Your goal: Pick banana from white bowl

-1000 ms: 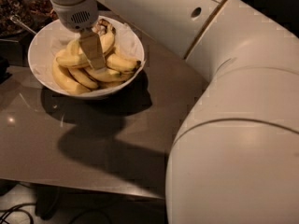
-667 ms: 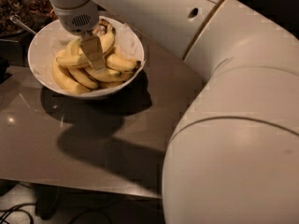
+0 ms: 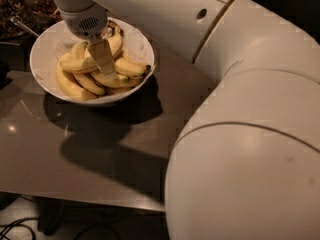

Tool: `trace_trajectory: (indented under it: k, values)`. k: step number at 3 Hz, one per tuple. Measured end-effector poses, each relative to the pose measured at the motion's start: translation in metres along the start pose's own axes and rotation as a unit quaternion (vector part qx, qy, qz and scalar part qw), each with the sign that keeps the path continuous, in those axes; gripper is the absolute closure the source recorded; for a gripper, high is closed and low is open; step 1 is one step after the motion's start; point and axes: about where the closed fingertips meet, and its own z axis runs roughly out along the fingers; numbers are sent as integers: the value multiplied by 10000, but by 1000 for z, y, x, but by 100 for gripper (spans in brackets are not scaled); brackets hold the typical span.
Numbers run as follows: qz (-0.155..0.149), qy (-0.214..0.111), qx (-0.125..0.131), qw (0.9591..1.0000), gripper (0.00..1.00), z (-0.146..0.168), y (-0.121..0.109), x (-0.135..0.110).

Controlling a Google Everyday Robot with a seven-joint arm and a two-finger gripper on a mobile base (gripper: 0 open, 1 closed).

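Camera view: against the pictures from a moment back, almost nothing has moved. The pincer [image 3: 102, 59] sits at the top of the bananas in the white bowl [image 3: 44, 48], at most a shade further toward the bowl's right side, and the fruit lies as it did. I cannot tell whether the pincer, with its tip at the top of the pile, is clenched or released. The banana [image 3: 75, 65], long and curved, lies across the middle of the bowl just left of the pincer and touching it, with the others packed round and under it. Since nothing has risen, I judge that the grasp is being settled and the lift has not begun.

The bowl stands on the desk [image 3: 30, 134] toward its far side. The desk's near edge is well apart from the bowl, with open surface between them crossed only by shadow. Behind the bowl to the left is dark clutter, and a thin metal handle [image 3: 22, 26] comes close to the rim there. To the right of the bowl the robot's own arm [image 3: 260, 134] fills the space and hides the desk's right edge. Straight up from the bowl looks like the clearest way out. The sloping rim on the right is near the pincer, so a sideways pull could drag a banana against it or tip out its neighbours.
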Motion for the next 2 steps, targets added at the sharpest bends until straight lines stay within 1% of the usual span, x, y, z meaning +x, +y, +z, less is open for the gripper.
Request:
trace_trajectory:
  k: [1,2]
  values:
    - [-21,70,-65,10000,33,6,2,5]
    - [-22,92,-90,9999,51,11,7,9]
